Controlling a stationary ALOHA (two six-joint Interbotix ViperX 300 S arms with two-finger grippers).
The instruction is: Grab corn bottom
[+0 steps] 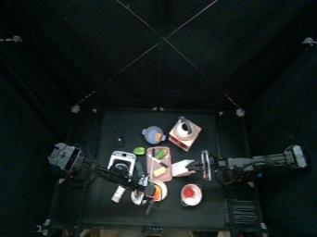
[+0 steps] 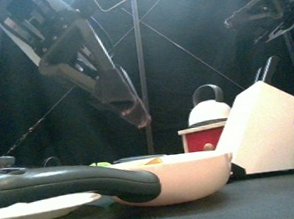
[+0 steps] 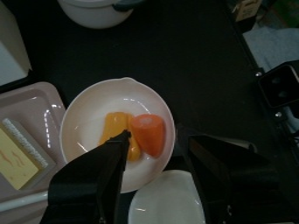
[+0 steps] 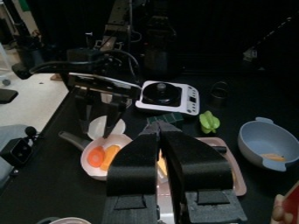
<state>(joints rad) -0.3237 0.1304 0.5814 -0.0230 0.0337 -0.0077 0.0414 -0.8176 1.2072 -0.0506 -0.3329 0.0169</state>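
Corn [image 3: 14, 153] beside open left fingers [image 3: 107, 166]

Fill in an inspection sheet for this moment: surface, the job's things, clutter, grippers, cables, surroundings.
Surface: black table, crowded at the front.
Job's things: no corn clearly identifiable; a pale tray holds a yellowish piece that cannot be made out.
Clutter: white bowl with a red piece and an orange piece; white cooker; green item; blue bowl; kettle; white knife block; black pan.
Grippers: left gripper above the white bowl, jaws open, holding nothing; right gripper raised, jaws shut.
Cables: black cables along the robot arms.
Surroundings: black curtains.
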